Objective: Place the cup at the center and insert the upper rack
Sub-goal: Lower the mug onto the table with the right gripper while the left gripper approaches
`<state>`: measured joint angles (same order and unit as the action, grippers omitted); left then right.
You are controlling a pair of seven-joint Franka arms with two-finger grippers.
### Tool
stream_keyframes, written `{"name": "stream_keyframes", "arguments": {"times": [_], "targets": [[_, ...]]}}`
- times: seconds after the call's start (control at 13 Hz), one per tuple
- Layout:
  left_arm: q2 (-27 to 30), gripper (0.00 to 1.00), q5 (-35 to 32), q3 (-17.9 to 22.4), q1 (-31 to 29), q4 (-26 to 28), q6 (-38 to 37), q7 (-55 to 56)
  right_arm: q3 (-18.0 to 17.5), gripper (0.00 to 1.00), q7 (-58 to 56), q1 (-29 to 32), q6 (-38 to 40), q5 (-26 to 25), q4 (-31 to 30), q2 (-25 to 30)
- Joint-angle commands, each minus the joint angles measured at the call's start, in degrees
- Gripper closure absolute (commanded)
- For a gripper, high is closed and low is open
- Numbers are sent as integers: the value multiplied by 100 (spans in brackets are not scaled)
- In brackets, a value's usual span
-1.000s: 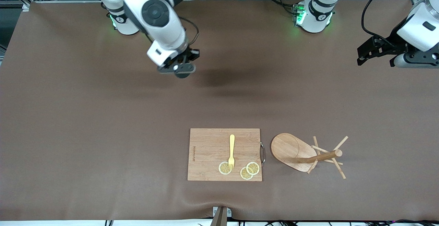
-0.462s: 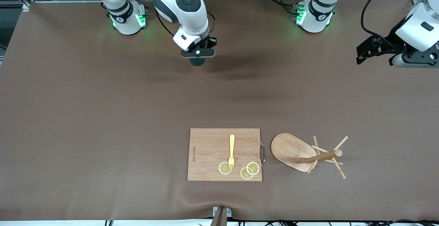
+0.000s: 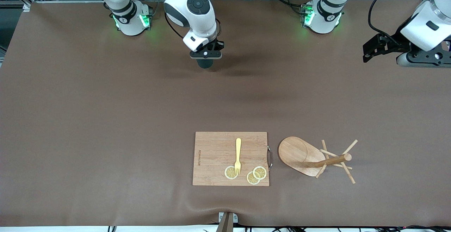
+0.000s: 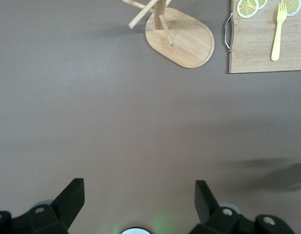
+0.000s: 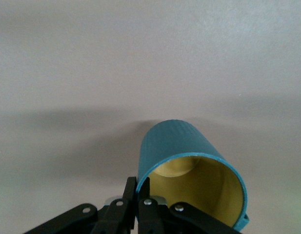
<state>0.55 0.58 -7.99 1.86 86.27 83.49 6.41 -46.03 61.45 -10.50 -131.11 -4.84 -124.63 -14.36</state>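
since the earlier frame, my right arm has swung from the right arm's end of the table toward the middle of the table's width and drawn in closer to the bases; my left gripper has shifted only slightly.

right gripper [image 3: 206, 56]: hangs over bare table surface [image 3: 105, 119] near the base row, roughly midway between the two bases. its fingers [image 5: 135, 192] are pinched tight on the rim of the cup [image 5: 191, 170], one inside the wall and one outside. the cup is dark teal with a yellowish interior, carried just above the table.

left gripper [image 3: 382, 47]: held up in the air over the left arm's end of the table, jaws spread wide, nothing between them.

upper rack [image 3: 310, 158]: wooden mug tree on its oval base, post and pegs leaning toward the left arm's end, just beside the cutting board [image 3: 215, 154], both nearer to the front camera than the cup.

cutting board carries a yellow fork [image 3: 238, 156] and three lemon slices [image 3: 259, 172].
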Motion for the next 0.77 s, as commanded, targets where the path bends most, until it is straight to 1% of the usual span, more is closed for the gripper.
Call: {"name": "stream_keyframes", "arguments": {"times": [0.0,0.08,0.15,0.38,0.69], "targets": [[25,0,-14,-45,15,4,-52,36,-11,100,865,-92,-317,-866,17,-583],[16,0,-14,-115,16,-5,-52,80,-11,100,1130,-92,-344,-1139,35,-750],[-2,0,-23,-142,7,-5,-35,97,-20,100,1280,-101,-345,-1238,52,-822],[-28,0,-23,-142,16,4,71,98,-20,100,1483,-259,-459,-1247,61,-910],[-46,0,-23,-142,138,-13,62,80,-11,100,1493,-295,-547,-1265,79,-972]]}}
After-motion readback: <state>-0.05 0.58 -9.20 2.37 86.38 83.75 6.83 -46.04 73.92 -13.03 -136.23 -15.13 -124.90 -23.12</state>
